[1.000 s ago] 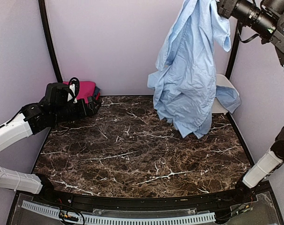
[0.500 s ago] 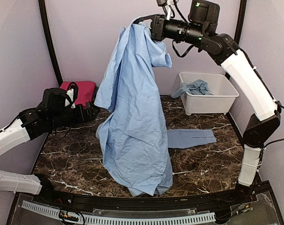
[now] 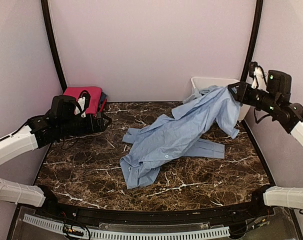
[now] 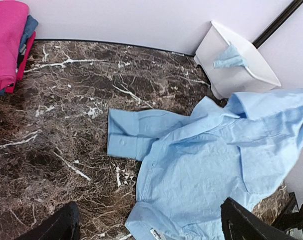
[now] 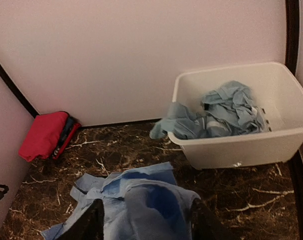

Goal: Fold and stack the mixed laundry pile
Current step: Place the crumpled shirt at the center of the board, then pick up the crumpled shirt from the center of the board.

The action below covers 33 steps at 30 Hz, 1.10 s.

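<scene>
Pale blue collared shirt sprawls from the centre of the marble worktop up to the right claw at 2 o'clock. Cloth sits between its fingers; clamped or not, I cannot tell. The shirt's small white tag is unreadable. At 9 o'clock the left claw gapes wide. Bare marble runs from 6 to 8 o'clock.

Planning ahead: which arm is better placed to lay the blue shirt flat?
Likely right: the raised end of the shirt lies in the right gripper; the left gripper, open, sits by the pink stack.
</scene>
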Motion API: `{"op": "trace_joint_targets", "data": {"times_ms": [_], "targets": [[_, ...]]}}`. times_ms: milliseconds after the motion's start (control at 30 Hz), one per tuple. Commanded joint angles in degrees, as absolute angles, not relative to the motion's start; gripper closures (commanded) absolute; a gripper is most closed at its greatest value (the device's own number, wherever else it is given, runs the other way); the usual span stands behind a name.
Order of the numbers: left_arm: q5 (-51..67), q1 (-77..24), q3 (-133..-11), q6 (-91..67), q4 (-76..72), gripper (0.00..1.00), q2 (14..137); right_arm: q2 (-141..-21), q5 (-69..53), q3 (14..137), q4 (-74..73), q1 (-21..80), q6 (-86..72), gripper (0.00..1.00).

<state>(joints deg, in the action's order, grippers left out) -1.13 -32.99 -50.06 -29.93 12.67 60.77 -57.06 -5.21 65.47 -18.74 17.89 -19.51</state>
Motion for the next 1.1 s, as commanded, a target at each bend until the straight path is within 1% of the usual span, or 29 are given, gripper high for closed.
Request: {"op": "trace_joint_targets", "data": {"times_ms": [0,33,67,100,200,300,400,467,633,700,867,967,1067], "targets": [[5.2,-32.8,-50.0,-27.6,9.2,0.05,65.9,-54.6,2.5,55.6,-27.3,13.7,-26.3,0.12],[7.1,-32.8,-50.0,-27.4,8.7,0.08,68.3,-54.7,2.4,55.0,-29.3,12.6,-26.9,0.06],[8.0,-32.9,-50.2,-27.3,7.9,0.10,71.1,-54.8,2.0,54.5,-30.2,12.3,-27.1,0.02],[9.6,-32.9,-50.6,-27.1,7.8,0.13,72.8,-54.6,1.0,54.2,-29.9,12.2,-27.1,0.01],[11.7,-33.0,-53.1,-26.8,8.6,0.17,81.1,-54.6,-3.4,54.1,-27.8,12.2,-25.8,0.01],[12.5,-32.9,-53.8,-27.3,6.5,0.21,85.7,-56.3,-7.9,54.5,-26.1,12.2,-23.8,0.01],[15.4,-33.0,-55.4,-27.1,3.7,0.22,91.5,-59.2,-15.1,53.7,-23.6,12.3,-21.7,0.05],[16.2,-33.0,-57.8,-26.2,3.5,0.22,95.2,-60.7,-17.0,53.1,-22.7,12.3,-20.9,0.05],[19.3,-33.0,-67.8,-22.5,4.2,0.24,105.1,-62.5,-18.7,51.7,-20.7,12.3,-19.6,0.05],[20.8,-33.0,-71.8,-21.5,5.1,0.25,108.6,-62.8,-19.0,51.7,-20.7,12.3,-19.1,0.05],[23.2,-33.6,-79.7,-20.4,6.6,0.33,115.2,-62.7,-18.6,51.8,-21.2,12.3,-17.8,0.05],[23.9,-33.8,-82.3,-19.9,8.2,0.37,118.6,-62.6,-18.7,51.8,-21.1,12.3,-17.5,0.05],[24.2,-33.8,-84.4,-19.0,9.4,0.46,120.1,-62.6,-18.6,51.8,-20.9,12.3,-17.4,0.05]]}}
